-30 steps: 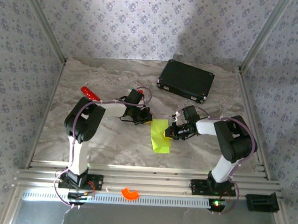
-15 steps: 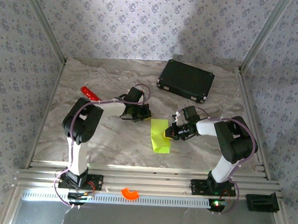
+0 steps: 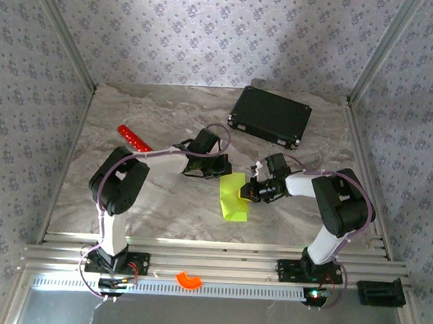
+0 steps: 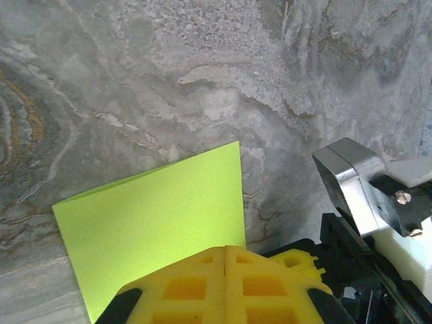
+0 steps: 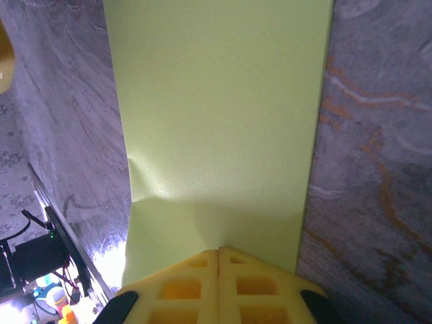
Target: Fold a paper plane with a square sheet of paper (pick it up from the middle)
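The square sheet of paper (image 3: 234, 197) lies on the marble table as a lime yellow-green rectangle, folded over on itself. My left gripper (image 3: 222, 170) is shut, its yellow tips just over the paper's far edge; in the left wrist view the shut fingertips (image 4: 225, 251) overlap the paper (image 4: 155, 209). My right gripper (image 3: 248, 195) is shut too, its tips down on the paper's right side. In the right wrist view the shut tips (image 5: 218, 251) rest on the paper (image 5: 216, 115), which buckles a little at its left edge.
A black case (image 3: 270, 115) lies at the back right. A red stick (image 3: 133, 137) lies at the left behind the left arm. An orange ring piece (image 3: 189, 279) sits on the front rail. The right gripper's body (image 4: 364, 196) is close beside my left fingers.
My left gripper has slid to the right, from beside the paper's far left corner to over its far edge. The right gripper and the paper have stayed put.
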### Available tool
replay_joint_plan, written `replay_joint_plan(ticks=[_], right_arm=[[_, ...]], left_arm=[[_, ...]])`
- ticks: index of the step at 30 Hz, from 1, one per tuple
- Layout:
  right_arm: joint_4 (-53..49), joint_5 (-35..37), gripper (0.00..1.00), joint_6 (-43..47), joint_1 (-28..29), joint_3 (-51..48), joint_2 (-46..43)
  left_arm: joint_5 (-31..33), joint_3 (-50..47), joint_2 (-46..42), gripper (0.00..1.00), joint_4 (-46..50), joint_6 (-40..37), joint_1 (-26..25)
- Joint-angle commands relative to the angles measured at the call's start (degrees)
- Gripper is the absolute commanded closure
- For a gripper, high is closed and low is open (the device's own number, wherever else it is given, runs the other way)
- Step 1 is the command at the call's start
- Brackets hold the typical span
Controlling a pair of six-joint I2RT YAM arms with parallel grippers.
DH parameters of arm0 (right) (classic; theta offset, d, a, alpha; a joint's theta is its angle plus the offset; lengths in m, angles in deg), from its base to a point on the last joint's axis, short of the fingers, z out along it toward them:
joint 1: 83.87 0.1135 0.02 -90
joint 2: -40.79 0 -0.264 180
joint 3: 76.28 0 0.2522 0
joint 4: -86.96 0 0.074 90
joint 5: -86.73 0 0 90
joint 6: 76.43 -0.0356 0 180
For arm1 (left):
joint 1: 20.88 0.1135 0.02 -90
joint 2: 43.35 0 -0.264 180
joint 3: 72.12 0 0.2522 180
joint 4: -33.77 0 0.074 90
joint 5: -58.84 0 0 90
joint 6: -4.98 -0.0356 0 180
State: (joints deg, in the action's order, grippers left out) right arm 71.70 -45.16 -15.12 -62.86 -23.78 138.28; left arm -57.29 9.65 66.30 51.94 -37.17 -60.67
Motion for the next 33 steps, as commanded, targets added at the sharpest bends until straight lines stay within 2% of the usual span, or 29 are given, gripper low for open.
replay_joint_plan(ticks=[1, 6, 13, 24, 33], right_arm=[[-7.0, 11.8, 1.0, 0.2, -0.7, -2.9, 2.8], [-7.2, 12.1, 1.0, 0.2, -0.6, -2.8, 2.9], [-7.4, 12.3, 1.0, 0.1, -0.5, -2.7, 2.8], [-7.9, 13.3, 1.0, 0.6, 0.2, -2.2, 3.3], [-8.6, 13.9, 1.0, 0.8, 0.7, -1.8, 3.8]], left_arm=[[-2.8, 1.9, 2.2, 1.0, -0.7, -1.5, -0.6], [-3.2, 2.3, 3.8, 1.0, -1.2, -2.0, -0.9], [-0.7, 1.7, 6.0, 1.0, 0.4, -2.9, 0.4], [0.4, 0.7, 0.6, 1.0, 0.8, -3.6, 0.9], [-0.2, 1.9, -0.3, 1.0, 1.2, -3.3, 1.0]])
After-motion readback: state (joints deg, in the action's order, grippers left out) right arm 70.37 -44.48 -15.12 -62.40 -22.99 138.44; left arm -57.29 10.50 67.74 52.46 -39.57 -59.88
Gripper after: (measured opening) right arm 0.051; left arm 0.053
